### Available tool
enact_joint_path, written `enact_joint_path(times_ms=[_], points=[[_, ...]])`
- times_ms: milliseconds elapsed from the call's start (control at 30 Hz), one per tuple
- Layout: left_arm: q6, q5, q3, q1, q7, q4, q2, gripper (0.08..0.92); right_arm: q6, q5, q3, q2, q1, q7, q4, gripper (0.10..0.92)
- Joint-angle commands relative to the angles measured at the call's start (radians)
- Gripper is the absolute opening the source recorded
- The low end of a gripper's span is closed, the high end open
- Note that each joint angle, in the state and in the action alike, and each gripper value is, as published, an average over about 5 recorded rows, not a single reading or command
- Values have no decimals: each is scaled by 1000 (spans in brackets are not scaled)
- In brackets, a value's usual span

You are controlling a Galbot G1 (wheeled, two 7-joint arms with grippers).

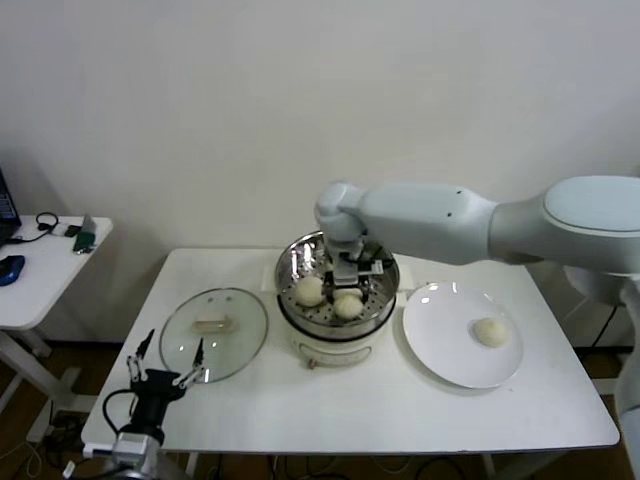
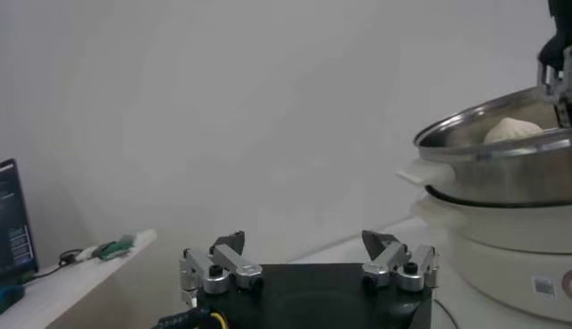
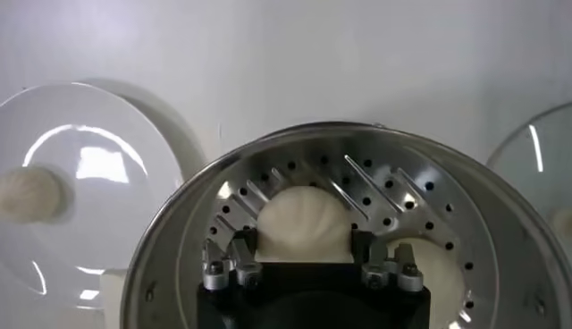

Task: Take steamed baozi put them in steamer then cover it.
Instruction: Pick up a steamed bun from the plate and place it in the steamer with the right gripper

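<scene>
The steamer (image 1: 337, 300) stands at the table's back middle on its white base. Two baozi (image 1: 309, 290) (image 1: 347, 305) lie in it. My right gripper (image 1: 350, 268) reaches down into the basket. In the right wrist view the right gripper (image 3: 304, 240) is shut on one of the two baozi (image 3: 304, 219) just above the perforated floor, next to another bun (image 3: 438, 264). One baozi (image 1: 490, 332) lies on the white plate (image 1: 445, 340). The glass cover (image 1: 214, 330) lies flat to the steamer's left. My left gripper (image 1: 170, 352) is open and empty at the front left edge; it also shows in its own wrist view (image 2: 304, 241).
A small white side table (image 1: 40, 270) with cables and small devices stands far left. The left wrist view shows the steamer's side (image 2: 500, 170) with a bun (image 2: 511, 130) above its rim. The right wrist view shows the plate (image 3: 98, 179) and the cover's edge (image 3: 545, 152).
</scene>
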Motion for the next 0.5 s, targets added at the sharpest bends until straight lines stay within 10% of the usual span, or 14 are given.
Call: enact_joint_path(times_ms=[33,500], points=[[6,-16,0,-2,0,2,3,823,11,-28,-9,16,-24,-1,6,676],[4,-20,2,-4,-1,10,7,823,2,-26,25,-5,21,-23,13,822]])
